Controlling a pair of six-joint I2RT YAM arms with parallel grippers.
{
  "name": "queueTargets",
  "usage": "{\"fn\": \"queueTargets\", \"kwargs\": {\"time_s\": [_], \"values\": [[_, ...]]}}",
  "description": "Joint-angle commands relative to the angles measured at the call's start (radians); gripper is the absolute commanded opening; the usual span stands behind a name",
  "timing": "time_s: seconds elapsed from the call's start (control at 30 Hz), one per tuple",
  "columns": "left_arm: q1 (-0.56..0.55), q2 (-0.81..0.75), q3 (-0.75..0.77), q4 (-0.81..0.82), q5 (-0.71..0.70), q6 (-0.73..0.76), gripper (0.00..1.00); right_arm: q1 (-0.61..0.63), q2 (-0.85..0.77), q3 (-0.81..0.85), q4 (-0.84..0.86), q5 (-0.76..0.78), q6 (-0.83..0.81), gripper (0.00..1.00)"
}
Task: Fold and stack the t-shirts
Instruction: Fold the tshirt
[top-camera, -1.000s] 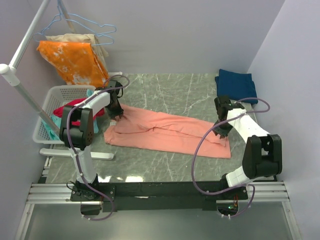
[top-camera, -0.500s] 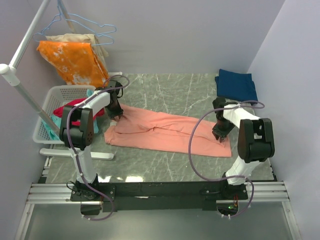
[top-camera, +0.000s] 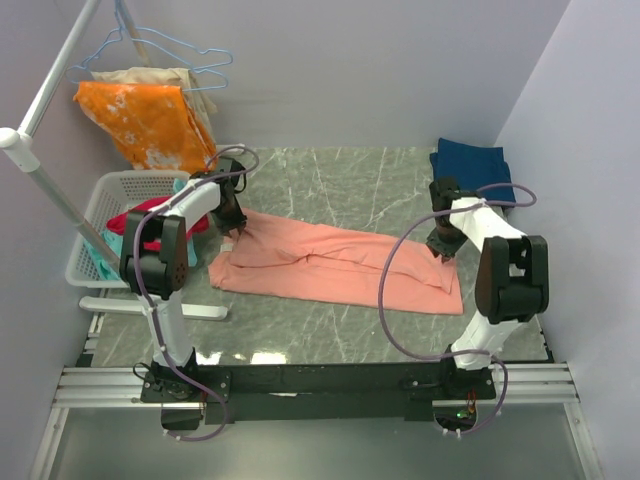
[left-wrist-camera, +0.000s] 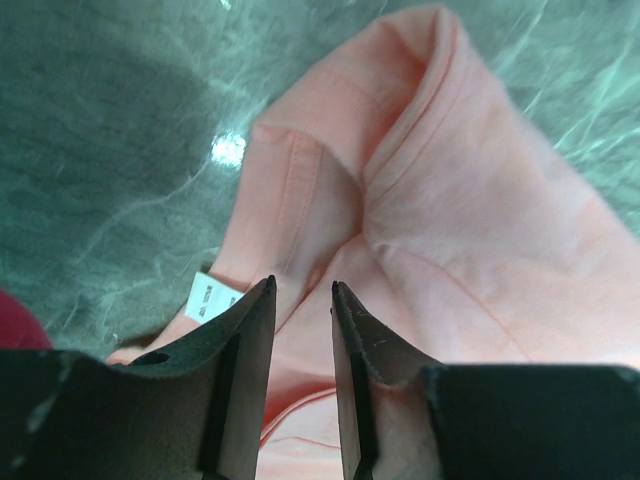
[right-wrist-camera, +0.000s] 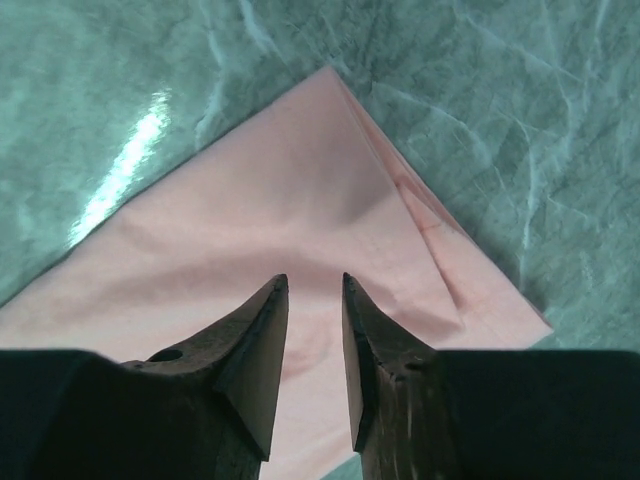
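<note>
The salmon-pink t-shirt (top-camera: 330, 265) lies folded into a long strip across the middle of the marble table. My left gripper (top-camera: 235, 232) stands over its left end, near the collar. In the left wrist view the left gripper (left-wrist-camera: 302, 284) is open by a narrow gap above the pink cloth (left-wrist-camera: 480, 200), beside a white label (left-wrist-camera: 212, 300). My right gripper (top-camera: 440, 252) is at the strip's right end. In the right wrist view the right gripper (right-wrist-camera: 314, 278) is open just behind a pointed corner of the shirt (right-wrist-camera: 280, 190), with nothing pinched. The navy t-shirt (top-camera: 473, 170) rests folded at the back right.
A white basket (top-camera: 100, 195) holding a magenta-red garment (top-camera: 135, 220) stands at the table's left edge, close to the left arm. An orange blotched cloth (top-camera: 150, 125) hangs from a hanger on the rack pole (top-camera: 45, 175) at the back left.
The right arm swung its elbow in towards the table, and its gripper shifted back along the shirt's right end. The left arm and the shirt have stayed put.
</note>
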Motion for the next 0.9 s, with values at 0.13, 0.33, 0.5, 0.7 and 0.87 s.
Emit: {"fn": "queueTargets", "kwargs": {"time_s": [0.13,0.33,0.5,0.7,0.87], "values": [[-0.004,0.059,0.070,-0.021,-0.021,-0.032,0.35,-0.020,0.149,0.062,0.004,0.019,-0.001,0.38],[-0.002,0.114,0.092,-0.057,-0.065,-0.051,0.34,-0.032,0.195,0.068,-0.007,0.038,-0.013,0.39],[0.001,0.139,0.113,-0.082,-0.095,-0.063,0.34,-0.083,0.230,0.101,-0.025,0.077,-0.021,0.40],[0.003,0.144,0.133,-0.102,-0.105,-0.065,0.34,-0.126,0.318,0.239,-0.102,0.117,-0.047,0.40],[0.004,0.151,0.152,-0.108,-0.092,-0.058,0.33,-0.143,0.359,0.330,-0.119,0.139,-0.069,0.40]]}}
